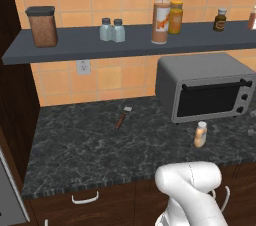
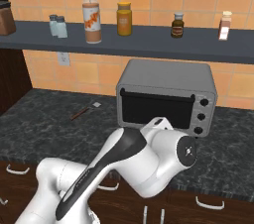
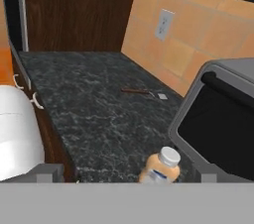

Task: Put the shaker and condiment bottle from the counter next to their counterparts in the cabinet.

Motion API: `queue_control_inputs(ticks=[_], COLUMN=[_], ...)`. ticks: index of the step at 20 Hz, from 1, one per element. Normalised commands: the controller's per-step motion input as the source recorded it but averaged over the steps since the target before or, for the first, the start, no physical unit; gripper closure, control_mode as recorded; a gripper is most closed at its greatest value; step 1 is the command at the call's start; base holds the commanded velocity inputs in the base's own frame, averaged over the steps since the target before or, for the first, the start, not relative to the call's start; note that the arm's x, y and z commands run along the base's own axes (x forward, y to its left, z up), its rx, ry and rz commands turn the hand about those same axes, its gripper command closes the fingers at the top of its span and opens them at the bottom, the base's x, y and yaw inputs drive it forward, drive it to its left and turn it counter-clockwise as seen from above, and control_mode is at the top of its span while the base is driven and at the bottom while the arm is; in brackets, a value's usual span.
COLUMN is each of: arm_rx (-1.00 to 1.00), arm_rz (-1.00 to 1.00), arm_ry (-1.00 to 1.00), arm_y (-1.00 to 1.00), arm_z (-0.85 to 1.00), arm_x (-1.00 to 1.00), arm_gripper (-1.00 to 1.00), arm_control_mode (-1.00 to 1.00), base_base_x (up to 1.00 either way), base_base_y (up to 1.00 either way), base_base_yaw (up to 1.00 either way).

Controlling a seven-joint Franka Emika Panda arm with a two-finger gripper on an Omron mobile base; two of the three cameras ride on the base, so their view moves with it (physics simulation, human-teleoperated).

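We find the tool point(image 3: 127, 181) spread wide and empty, with nothing held and nothing touching it; in the hand view its two grey finger tips point(image 3: 48, 173) rise at the bottom corners, and the condiment bottle point(image 3: 161, 167) stands between them, just past them. The arm point(image 2: 124, 161) is folded low in front of the surface point(image 1: 100, 140), its elbow bent ahead of the toaster oven point(image 1: 205, 87).

From the left base view, we see the wall shelf point(image 1: 90, 45) running across at 12 o'clock, with the toaster oven below it at 3 o'clock. On the shelf stand a brown-filled canister point(image 1: 42, 26) at its left end, a tall pourer bottle point(image 1: 161, 17), a mustard-yellow bottle point(image 1: 175, 17) just behind it, two pale shakers point(image 1: 112, 30) side by side, touching or nearly so, and a small dark jar point(image 1: 220, 20). The condiment bottle point(image 1: 200, 134) stands upright on the surface just in front of the oven. A small brown-handled utensil point(image 1: 122, 117) lies near the middle.
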Motion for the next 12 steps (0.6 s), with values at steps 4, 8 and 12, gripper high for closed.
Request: queue_control_inputs(ticks=[4,8,12], arm_rx=[-0.02,0.01,0.03], arm_rz=[0.00,0.00,0.02], arm_ry=[0.00,0.00,0.03], arm_y=[0.00,0.00,0.00], arm_z=[-0.41,-0.20,-0.24], arm_x=[0.14,0.30,0.23], arm_gripper=[-1.00,-1.00,-1.00], arm_control_mode=[-1.00,-1.00,-1.00], base_base_x=[0.00,0.00,0.00], base_base_y=[0.00,0.00,0.00], base_base_yaw=[0.00,0.00,0.00])
